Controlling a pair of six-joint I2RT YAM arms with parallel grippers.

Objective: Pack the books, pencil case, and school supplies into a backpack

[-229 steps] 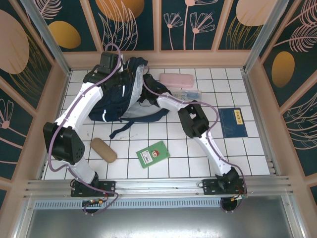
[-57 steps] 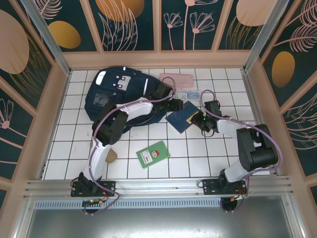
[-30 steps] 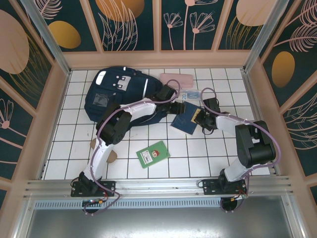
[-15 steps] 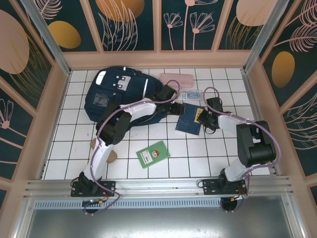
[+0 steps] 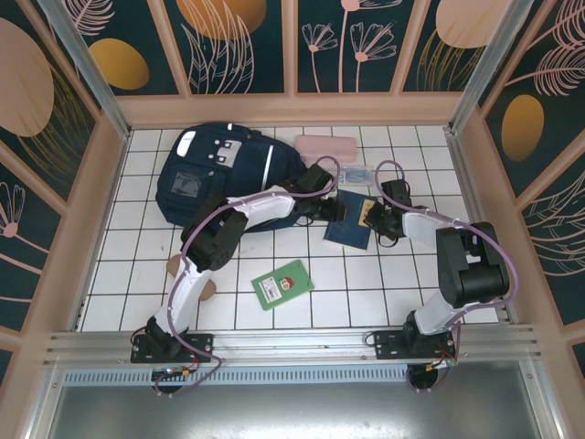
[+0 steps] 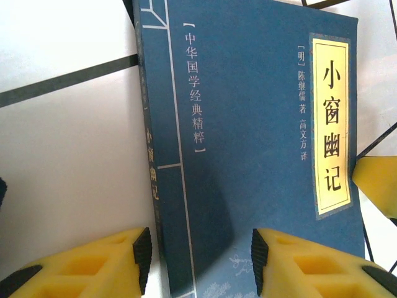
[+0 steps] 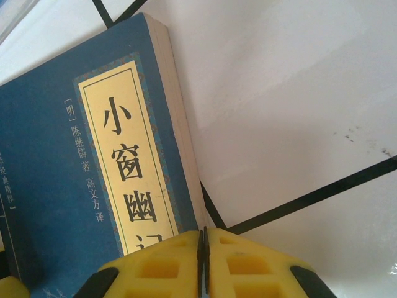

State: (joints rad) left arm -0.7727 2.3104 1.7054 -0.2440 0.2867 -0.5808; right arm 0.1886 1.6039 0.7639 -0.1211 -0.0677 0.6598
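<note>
The left fingers (image 6: pixel 87 264) are held open astride the spine edge of the navy book (image 5: pixel 352 219), and the right fingers (image 7: pixel 248 264) are pressed shut at its opposite edge. The book is laid flat on the tiled bench (image 5: pixel 393 285), just right of the backpack (image 5: pixel 215 169). The left arm (image 5: pixel 265 203) is stretched across the backpack's near edge; the right arm (image 5: pixel 466 265) is folded at the elbow, its forearm pointed toward the book.

Table (image 5: pixel 411 274): backpack (image 5: pixel 206 169), 2 books (image 5: pixel 349 219), perhaps pencil case (image 5: pixel 324 146).
</note>
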